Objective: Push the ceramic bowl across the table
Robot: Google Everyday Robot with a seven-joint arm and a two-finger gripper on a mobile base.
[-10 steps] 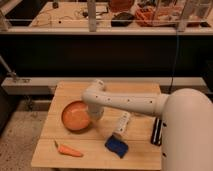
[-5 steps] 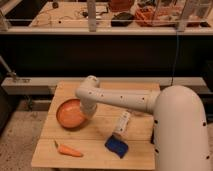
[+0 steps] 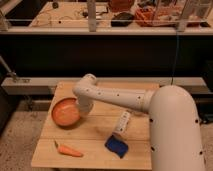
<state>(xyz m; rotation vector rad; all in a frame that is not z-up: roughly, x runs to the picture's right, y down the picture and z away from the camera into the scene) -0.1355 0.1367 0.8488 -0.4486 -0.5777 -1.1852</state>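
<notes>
An orange ceramic bowl (image 3: 65, 112) sits on the wooden table (image 3: 95, 135) near its left edge. My white arm reaches from the lower right across the table. My gripper (image 3: 81, 108) points down right against the bowl's right rim, touching it. The arm's wrist hides the fingers.
A carrot (image 3: 69, 150) lies at the table's front left. A blue sponge (image 3: 117, 146) lies front centre. A white bottle (image 3: 122, 123) lies on its side to the right of the gripper. A dark railing and cluttered shelves stand behind the table.
The gripper has swept left across the table, and the bowl has slid left with it, towards the table's left edge.
</notes>
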